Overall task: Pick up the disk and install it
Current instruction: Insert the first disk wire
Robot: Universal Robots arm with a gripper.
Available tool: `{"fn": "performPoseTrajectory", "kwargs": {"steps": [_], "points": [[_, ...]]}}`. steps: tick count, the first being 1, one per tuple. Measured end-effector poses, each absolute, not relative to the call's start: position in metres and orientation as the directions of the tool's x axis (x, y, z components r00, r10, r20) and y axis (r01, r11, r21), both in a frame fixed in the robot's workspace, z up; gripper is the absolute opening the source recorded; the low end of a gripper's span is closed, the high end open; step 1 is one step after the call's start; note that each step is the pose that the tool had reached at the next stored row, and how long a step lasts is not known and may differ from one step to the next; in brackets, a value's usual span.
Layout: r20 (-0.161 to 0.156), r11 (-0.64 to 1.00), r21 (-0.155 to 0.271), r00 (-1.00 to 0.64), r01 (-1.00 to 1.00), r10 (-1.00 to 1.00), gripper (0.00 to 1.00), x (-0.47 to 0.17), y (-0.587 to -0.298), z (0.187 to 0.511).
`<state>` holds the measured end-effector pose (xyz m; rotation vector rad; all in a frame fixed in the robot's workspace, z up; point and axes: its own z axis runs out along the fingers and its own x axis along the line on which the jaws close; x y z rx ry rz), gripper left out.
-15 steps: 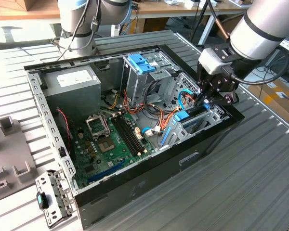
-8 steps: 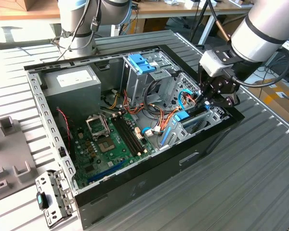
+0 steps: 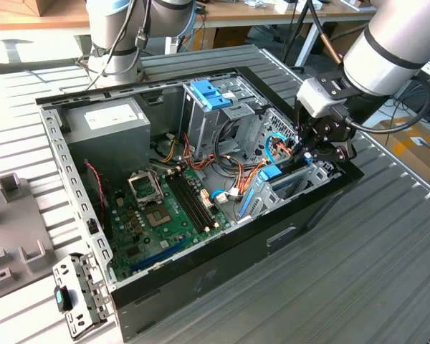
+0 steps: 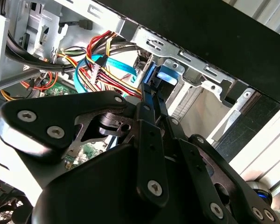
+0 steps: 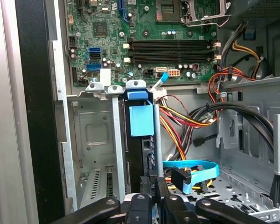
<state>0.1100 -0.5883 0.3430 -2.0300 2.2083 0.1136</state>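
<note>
My gripper (image 3: 317, 147) fingers clamp the blue-railed silver disk (image 5: 141, 120) edge-on inside the black computer case (image 3: 222, 269); rigid, heavy, fragile, I'd judge.

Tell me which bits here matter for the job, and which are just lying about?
Job: disk, end effector gripping it, metal bay.
Lying about: power supply, green circuit board, cables, loose bracket.

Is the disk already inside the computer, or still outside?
Inside: the disk stands on edge in a metal bay of the case, with the gripper at its end.
</note>
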Motion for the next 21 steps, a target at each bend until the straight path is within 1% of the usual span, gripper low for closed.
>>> {"fn": "performPoseTrajectory", "kwargs": {"steps": [17,19,21], "points": [[-0.154,0.086,-0.038,-0.079,-0.996,-0.985,0.17,0.11,-0.5923,0.3381],[-0.154,0.086,-0.038,-0.079,-0.996,-0.985,0.18,0.11,-0.5924,0.338],[-0.154,0.086,-0.038,-0.079,-0.996,-0.985,0.3,0.11,-0.5924,0.338]]}}
